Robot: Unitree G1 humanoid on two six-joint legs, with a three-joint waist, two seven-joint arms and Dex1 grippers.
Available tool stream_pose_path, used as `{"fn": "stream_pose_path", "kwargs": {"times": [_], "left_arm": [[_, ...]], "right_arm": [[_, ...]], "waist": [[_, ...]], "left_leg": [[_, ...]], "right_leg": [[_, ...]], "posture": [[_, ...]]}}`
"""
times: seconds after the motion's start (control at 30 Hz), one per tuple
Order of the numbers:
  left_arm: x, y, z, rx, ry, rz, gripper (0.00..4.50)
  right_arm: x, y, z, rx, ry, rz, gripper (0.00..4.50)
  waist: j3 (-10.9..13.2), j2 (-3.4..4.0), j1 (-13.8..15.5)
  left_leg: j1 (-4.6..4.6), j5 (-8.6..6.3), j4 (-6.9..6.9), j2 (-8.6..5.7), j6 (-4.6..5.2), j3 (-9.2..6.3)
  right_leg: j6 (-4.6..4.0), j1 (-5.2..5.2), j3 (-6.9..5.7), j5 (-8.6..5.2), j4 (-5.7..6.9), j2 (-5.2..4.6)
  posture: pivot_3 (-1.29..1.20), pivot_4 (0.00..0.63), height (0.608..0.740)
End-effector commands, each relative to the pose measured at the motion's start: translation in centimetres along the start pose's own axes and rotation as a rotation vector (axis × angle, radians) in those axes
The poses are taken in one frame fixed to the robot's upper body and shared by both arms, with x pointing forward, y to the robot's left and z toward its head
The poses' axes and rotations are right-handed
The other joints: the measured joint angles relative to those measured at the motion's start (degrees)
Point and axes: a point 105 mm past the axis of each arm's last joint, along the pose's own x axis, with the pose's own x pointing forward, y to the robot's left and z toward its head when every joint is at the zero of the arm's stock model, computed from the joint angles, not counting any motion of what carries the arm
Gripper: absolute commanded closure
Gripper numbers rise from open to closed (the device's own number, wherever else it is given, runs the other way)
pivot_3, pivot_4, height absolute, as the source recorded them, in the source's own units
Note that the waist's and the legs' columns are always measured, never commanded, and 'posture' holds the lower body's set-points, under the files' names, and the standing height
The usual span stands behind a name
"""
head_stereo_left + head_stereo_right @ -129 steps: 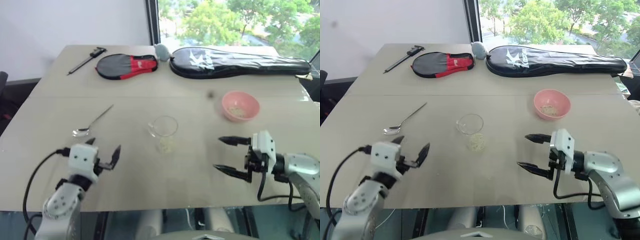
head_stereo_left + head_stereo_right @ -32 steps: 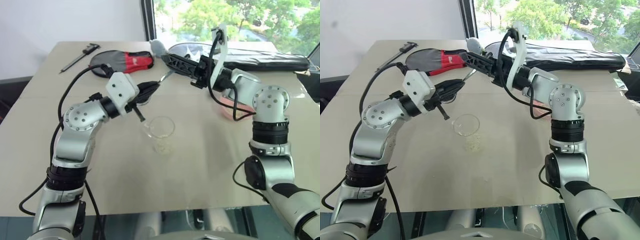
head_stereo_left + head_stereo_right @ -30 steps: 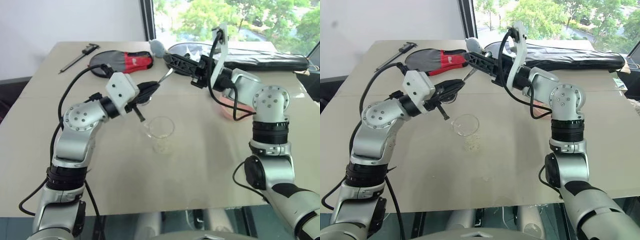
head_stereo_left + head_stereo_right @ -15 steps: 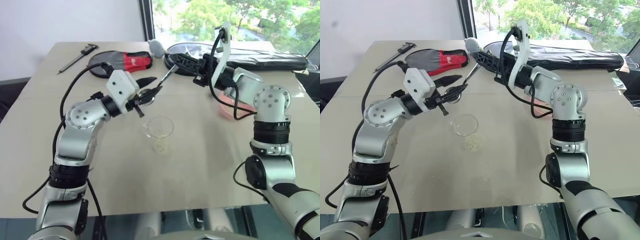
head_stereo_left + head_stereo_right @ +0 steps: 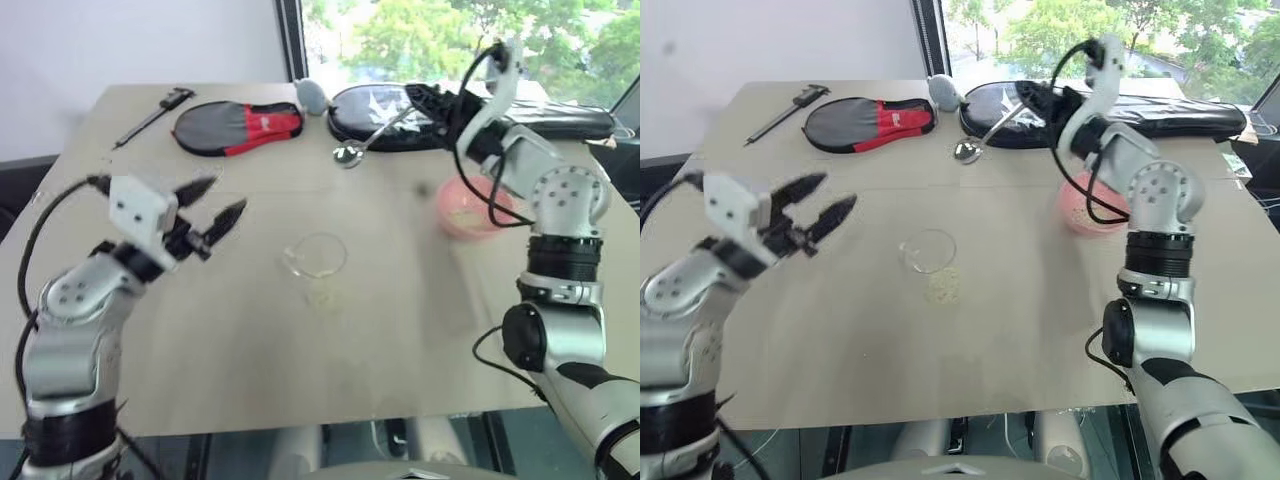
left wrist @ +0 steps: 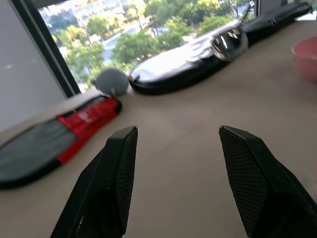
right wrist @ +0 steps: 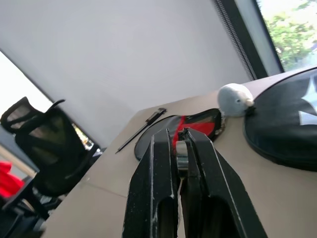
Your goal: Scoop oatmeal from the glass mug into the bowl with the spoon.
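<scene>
Behind the tan worktop (image 5: 200,350), a window with green trees is seen. One glass mug (image 5: 317,256) is counted at mid-worktop, with one small heap of oatmeal (image 5: 322,296) inside it and one pink bowl (image 5: 466,207) well apart. One spoon (image 5: 368,138) is clamped in the right end effector (image 5: 418,99), raised over two zipped racket covers, one black (image 5: 480,116), one red and black (image 5: 236,128); their white lettering cannot be read. One caliper (image 5: 153,113) is seen. The left end effector (image 5: 212,201) is spread apart, empty.
</scene>
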Motion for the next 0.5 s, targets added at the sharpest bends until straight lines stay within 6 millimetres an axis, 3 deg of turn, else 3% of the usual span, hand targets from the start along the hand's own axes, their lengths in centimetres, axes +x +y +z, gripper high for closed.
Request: {"fn": "stream_pose_path", "kwargs": {"times": [0.03,0.1,0.23,0.5], "left_arm": [[-0.5,-1.6,-0.5,0.013,0.009,-0.056,1.81],[-0.3,-2.6,-2.2,-0.007,0.039,-0.091,1.81],[1.0,-3.7,-3.6,-0.024,0.037,-0.143,1.81],[3.8,-3.7,-4.3,-0.024,0.009,-0.184,1.81]], "right_arm": [[-0.6,0.2,1.8,-0.013,-0.056,-0.008,4.5],[-0.8,-0.5,1.7,-0.006,-0.059,-0.044,4.5],[-1.0,-0.6,1.7,-0.01,-0.064,-0.057,4.5],[-1.2,-0.5,2.1,-0.031,-0.077,-0.07,4.5]], "waist": [[0.0,0.02,-0.03],[0.03,0.09,-0.01],[0.05,0.12,-0.07],[0.09,0.18,-0.2]], "left_leg": [[0.03,0.0,0.0,0.0,0.01,0.0],[0.08,-0.01,0.0,-0.01,0.02,0.02],[0.1,0.0,0.0,-0.01,0.02,-0.05],[0.11,0.01,0.0,0.0,0.02,-0.03]], "right_leg": [[0.0,0.01,0.0,0.0,0.01,0.0],[0.0,0.01,0.03,0.0,0.05,0.0],[-0.02,0.01,0.0,0.0,0.15,0.04],[-0.03,0.0,0.02,0.02,0.15,0.04]], "posture": [[0.0,0.15,0.74],[0.0,0.15,0.74],[0.0,0.15,0.74],[0.0,0.15,0.74]]}}
